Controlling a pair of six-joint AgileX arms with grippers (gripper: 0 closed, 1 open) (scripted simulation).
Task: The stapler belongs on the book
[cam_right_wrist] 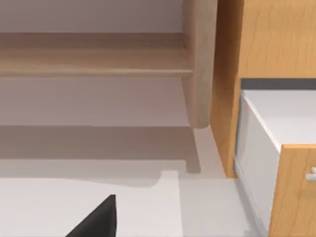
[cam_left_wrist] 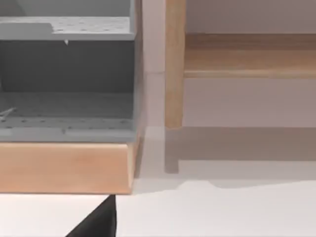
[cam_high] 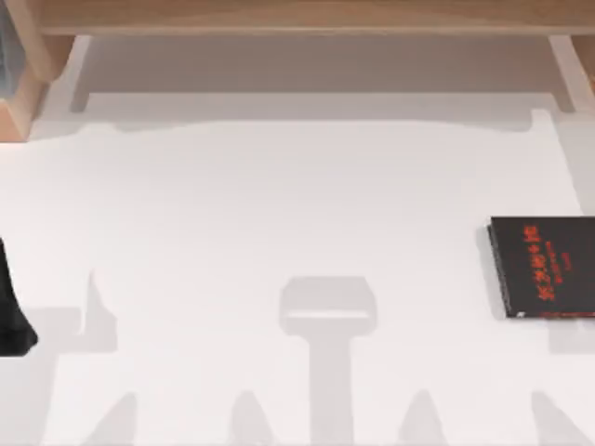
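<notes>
Book (cam_high: 544, 268) lies flat at table's (cam_high: 279, 214) right edge (nothing on it); stapler placement not begun. Gripper states: cannot tell. Next: locate and grasp stapler.

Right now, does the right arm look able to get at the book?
Probably yes. The book lies flat and closed at the right side of the table, on the right arm's side. Nothing rests on it or stands beside it, so the way from above looks free.

Open tabletop (cam_high: 279, 204) left of book (cam_high: 544, 268)
</notes>
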